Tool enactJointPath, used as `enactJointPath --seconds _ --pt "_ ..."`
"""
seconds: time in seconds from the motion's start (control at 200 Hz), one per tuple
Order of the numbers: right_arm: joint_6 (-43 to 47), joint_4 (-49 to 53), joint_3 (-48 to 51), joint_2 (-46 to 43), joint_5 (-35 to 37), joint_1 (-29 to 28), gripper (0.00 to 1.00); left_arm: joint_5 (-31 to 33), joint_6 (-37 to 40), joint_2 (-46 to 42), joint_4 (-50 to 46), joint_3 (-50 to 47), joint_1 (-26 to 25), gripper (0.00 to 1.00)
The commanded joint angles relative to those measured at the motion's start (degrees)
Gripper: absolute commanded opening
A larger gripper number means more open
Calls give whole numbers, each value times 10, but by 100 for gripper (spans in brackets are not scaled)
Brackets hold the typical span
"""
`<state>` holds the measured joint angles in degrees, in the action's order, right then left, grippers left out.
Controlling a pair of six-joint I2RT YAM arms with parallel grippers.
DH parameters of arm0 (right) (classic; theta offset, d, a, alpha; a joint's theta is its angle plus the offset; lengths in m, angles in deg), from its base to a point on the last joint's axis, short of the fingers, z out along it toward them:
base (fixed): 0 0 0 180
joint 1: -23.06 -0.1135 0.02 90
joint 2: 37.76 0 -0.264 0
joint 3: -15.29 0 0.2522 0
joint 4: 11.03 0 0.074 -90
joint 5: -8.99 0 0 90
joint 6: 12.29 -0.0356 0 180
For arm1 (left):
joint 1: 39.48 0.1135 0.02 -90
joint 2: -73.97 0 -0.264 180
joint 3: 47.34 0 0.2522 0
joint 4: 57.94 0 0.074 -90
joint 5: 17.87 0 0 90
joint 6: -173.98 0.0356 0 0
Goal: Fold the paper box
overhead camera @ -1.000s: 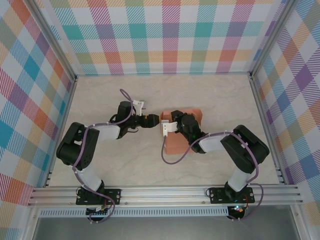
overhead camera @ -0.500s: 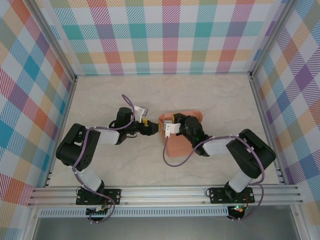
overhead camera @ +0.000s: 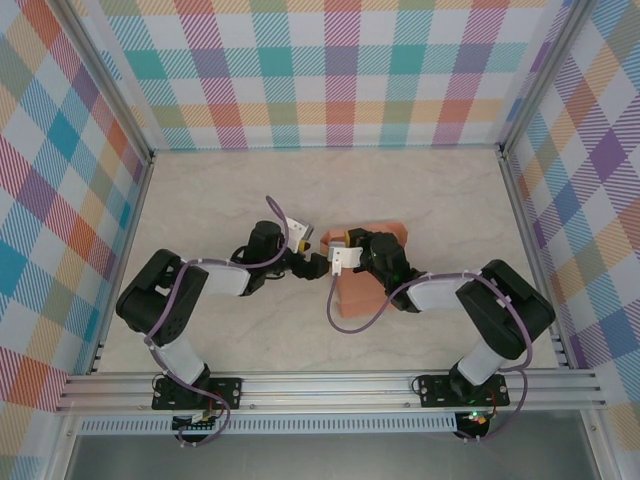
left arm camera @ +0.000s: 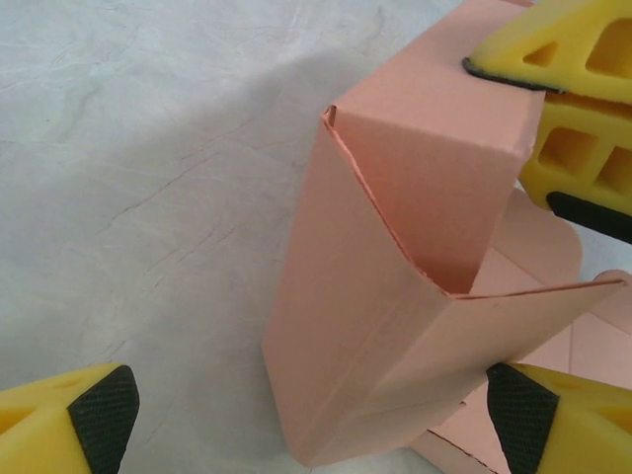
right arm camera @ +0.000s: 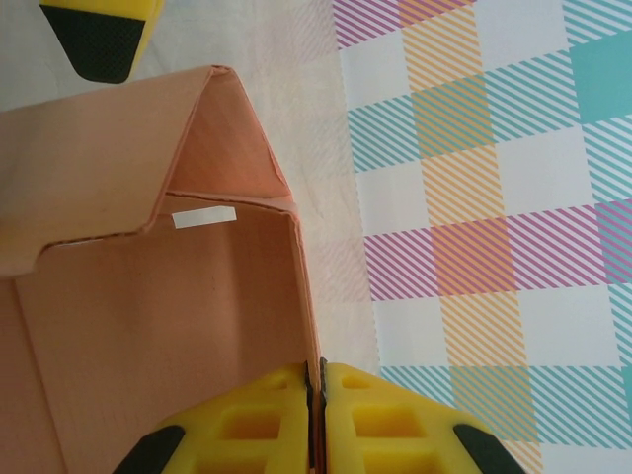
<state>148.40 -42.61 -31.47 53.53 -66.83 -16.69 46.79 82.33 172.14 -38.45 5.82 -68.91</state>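
Top view: the paper box sits on the table near the middle, a bit toward the right arm, with both arms reaching in to it. We see it partly folded, salmon-orange, its panels raised off the table rather than lying flat. The right gripper is clenched on the box's upper edge. In the right wrist view the right gripper has both yellow fingers pressed together with a thin cardboard wall of the box pinched between them. There is a small white label on the inner face, just below a folded corner. The plaid wall is behind. The left gripper is released, its jaws spread wide, right next to the box on its left side. In the left wrist view the left gripper straddles the lower end of the box. The left pad is clear of the cardboard. The other pad sits just beside a flap, and we cannot tell whether it touches. The box stands there as an open sleeve with a creased corner pointing up, and a flat flap lies on the table behind it. The right gripper shows at the top right of that view, gripping the box's far panel.
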Motion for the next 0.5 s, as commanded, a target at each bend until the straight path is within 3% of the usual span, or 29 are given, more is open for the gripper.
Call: enactJointPath --seconds 0.0,0.25,0.495 --pt "-30 25 9 -30 -29 1 10 35 43 -18 5 -19 -2 94" --pt "-19 106 19 -62 -63 1 11 85 52 -21 26 -33 9 91" --pt "-24 118 14 -46 -64 0 11 71 44 -3 50 -12 12 88"
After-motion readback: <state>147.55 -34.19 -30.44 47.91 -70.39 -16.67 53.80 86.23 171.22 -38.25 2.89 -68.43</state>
